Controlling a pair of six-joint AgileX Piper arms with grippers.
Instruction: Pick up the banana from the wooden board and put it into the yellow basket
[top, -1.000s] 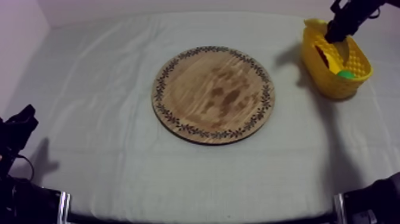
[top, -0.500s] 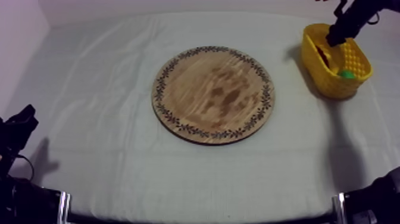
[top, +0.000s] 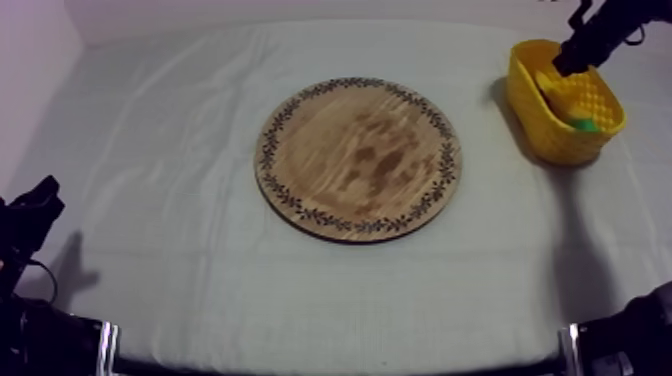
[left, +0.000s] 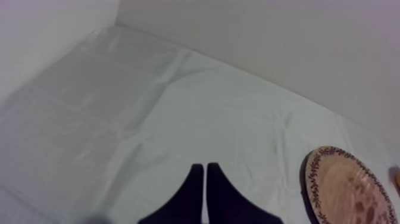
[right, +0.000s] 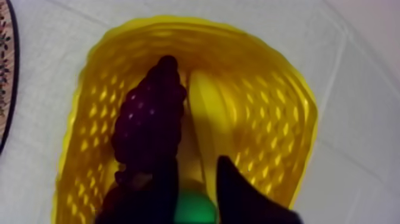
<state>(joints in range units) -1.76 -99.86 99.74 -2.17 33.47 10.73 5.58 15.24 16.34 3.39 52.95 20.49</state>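
My right gripper (top: 564, 64) hangs over the yellow basket (top: 560, 140), upper right of the top view, fingers spread. The banana (right: 208, 113) lies inside the basket beside the grapes (right: 149, 119). My left gripper (left: 205, 170), lower left of that view, has its fingers pressed together.

Left tool (left: 205, 179) with fingers together as a narrow wedge, above cloth-covered desk (left: 149, 119), board (left: 351, 190) off to one side
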